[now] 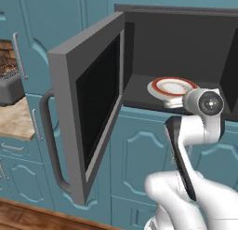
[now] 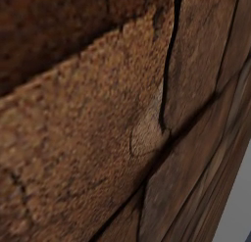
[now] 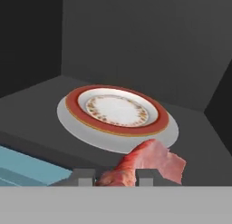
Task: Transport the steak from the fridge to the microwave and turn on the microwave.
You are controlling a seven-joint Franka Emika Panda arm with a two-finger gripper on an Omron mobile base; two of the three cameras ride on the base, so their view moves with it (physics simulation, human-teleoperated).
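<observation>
Hanging from the pincer, the steak is held only by one end: the two dark tips stand narrow, pressed against the red meat between them, while the looser pink flap droops out to one side and just past the near rim of the plate. That thin hold is the first risk, in my judgement. A jolt or a quick forward push could let the slab slide out and drop on the microwave floor short of the plate, or over the front lip onto the teal cupboards below.

The second risk lies a little farther in. The dangling flap hangs low near the plate's rim, so if the hand advances without staying high enough, the meat could drag against the rim, push the plate back, or get peeled out of the grip. Whether the flap already touches the rim I cannot tell.

Seen from the left base view, the hand sits at the front edge of the cavity, just before the plate, with the microwave door swung wide to the side of the opening. Releasing too early would leave part of the steak across the sill, and the door might then fail to shut, which would block starting the oven.
</observation>
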